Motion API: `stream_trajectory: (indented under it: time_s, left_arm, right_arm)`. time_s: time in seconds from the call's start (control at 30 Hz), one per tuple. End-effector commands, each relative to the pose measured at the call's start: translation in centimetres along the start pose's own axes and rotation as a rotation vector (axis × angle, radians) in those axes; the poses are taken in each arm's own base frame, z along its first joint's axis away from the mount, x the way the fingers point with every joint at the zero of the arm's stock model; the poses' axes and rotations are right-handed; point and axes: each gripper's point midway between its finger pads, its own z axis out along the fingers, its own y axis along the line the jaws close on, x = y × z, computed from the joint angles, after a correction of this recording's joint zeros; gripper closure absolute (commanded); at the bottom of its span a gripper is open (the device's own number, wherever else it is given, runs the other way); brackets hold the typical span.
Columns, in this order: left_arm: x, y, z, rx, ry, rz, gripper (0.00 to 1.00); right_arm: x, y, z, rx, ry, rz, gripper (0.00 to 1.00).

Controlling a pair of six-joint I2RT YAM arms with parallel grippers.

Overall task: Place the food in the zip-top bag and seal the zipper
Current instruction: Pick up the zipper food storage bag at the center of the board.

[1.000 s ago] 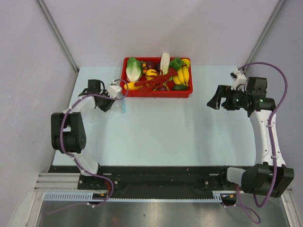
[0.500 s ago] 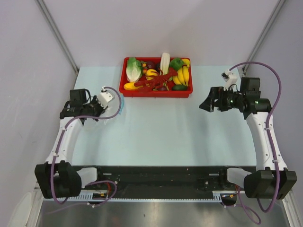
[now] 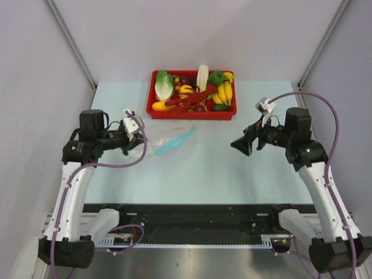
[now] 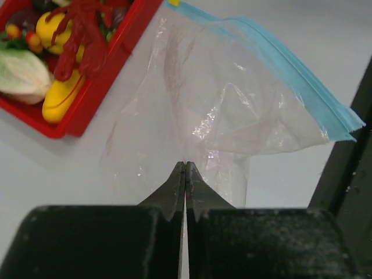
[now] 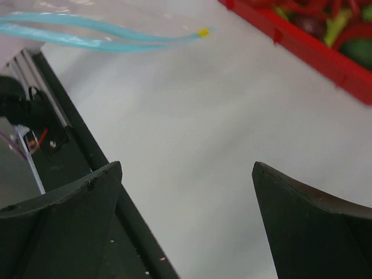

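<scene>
The food lies in the red tray: a green-and-white cabbage, a yellow fruit, dark purple pieces and bananas. My left gripper is shut on the bottom edge of the clear zip-top bag, which hangs lifted in front of the tray. In the left wrist view the shut gripper pinches the bag, with the blue zipper on its far side. My right gripper is open and empty, right of the bag. The right wrist view shows the zipper at top left.
The red tray's corner shows in the left wrist view and its front wall in the right wrist view. A red lobster-shaped toy lies among the food. The black base rail runs along the table's near edge.
My left arm has swung and brought the bag rightward and away from the tray's left corner, with the bag now spread out. My right gripper has moved left toward the table's middle.
</scene>
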Motion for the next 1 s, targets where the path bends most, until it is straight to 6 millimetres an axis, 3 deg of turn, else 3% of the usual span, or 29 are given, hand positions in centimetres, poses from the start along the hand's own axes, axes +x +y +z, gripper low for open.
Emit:
stream_trajectory:
  time_s: [0.0,0.07,0.17,0.2,0.27,0.3,0.47,0.67,0.97]
  left_arm:
    - [-3.7,-3.8,-0.7,0.142,-0.116,-0.046,1.0]
    - [-4.6,-4.9,-0.8,0.171,-0.137,-0.031,1.0]
    - [-5.3,-5.9,-0.8,0.207,-0.151,-0.045,1.0]
    - [-5.5,-6.0,-0.9,0.211,-0.154,-0.059,1.0]
    - [-5.8,-6.2,-0.8,0.231,-0.166,-0.077,1.0]
    - [-5.9,-6.4,-0.8,0.239,-0.169,-0.086,1.0]
    - [-5.9,-7.1,-0.7,0.267,-0.174,-0.086,1.0]
    - [-5.5,-7.6,-0.5,0.286,-0.162,-0.091,1.0]
    - [-5.7,-7.9,-0.5,0.296,-0.184,-0.098,1.0]
  right_arm:
    - [-4.6,4.9,-0.3,-0.09,-0.207,-0.541,0.0]
    - [-5.6,5.9,-0.1,-0.106,-0.251,-0.611,0.0]
    - [-6.2,9.6,-0.2,-0.21,-0.315,-0.732,0.06]
    - [-5.6,11.7,0.0,-0.27,-0.32,-0.772,0.08]
    - [-4.8,13.4,0.1,-0.3,-0.316,-0.851,0.11]
    - [-3.7,15.7,0.2,-0.374,-0.308,-0.882,0.12]
    - [-2.2,16.8,2.6,-0.343,-0.268,-0.998,0.22]
    - [-2.9,16.5,5.1,-0.291,-0.286,-1.041,0.39]
    - [-0.8,16.3,7.4,-0.332,-0.245,-1.037,0.42]
